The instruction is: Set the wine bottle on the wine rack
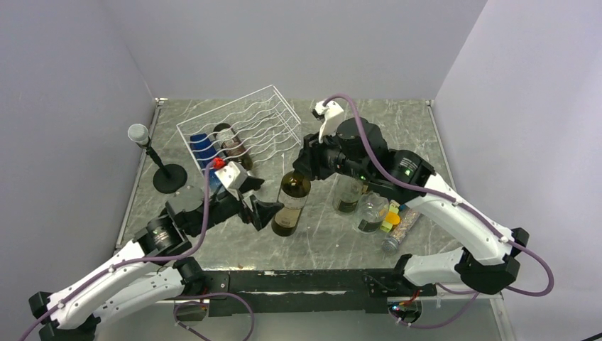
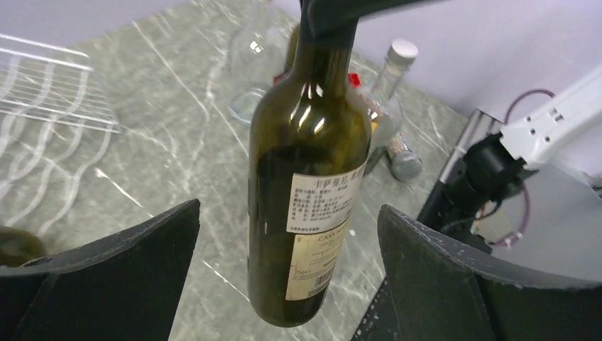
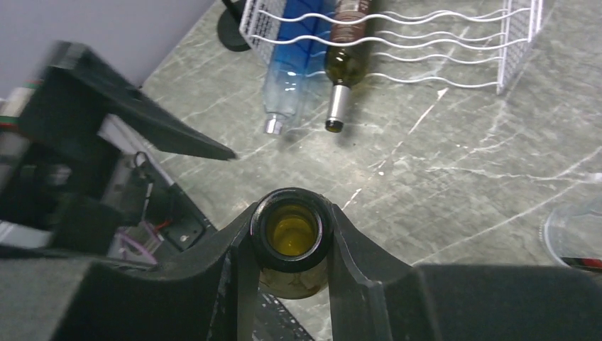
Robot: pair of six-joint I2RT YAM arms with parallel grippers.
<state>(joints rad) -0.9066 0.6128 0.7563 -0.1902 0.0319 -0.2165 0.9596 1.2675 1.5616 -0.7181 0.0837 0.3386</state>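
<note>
Reaching in sideways, your left gripper (image 1: pixel 261 201) spreads its fingers wide either side of the upright wine bottle (image 1: pixel 290 204), near the wine rack (image 1: pixel 245 126); your right gripper (image 1: pixel 304 168), arm arched over, clamps its neck

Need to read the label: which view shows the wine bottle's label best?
Left wrist: the label faces the camera, large. Top external shows it tiny; right wrist sees only the mouth of the wine bottle in the right gripper.
</note>
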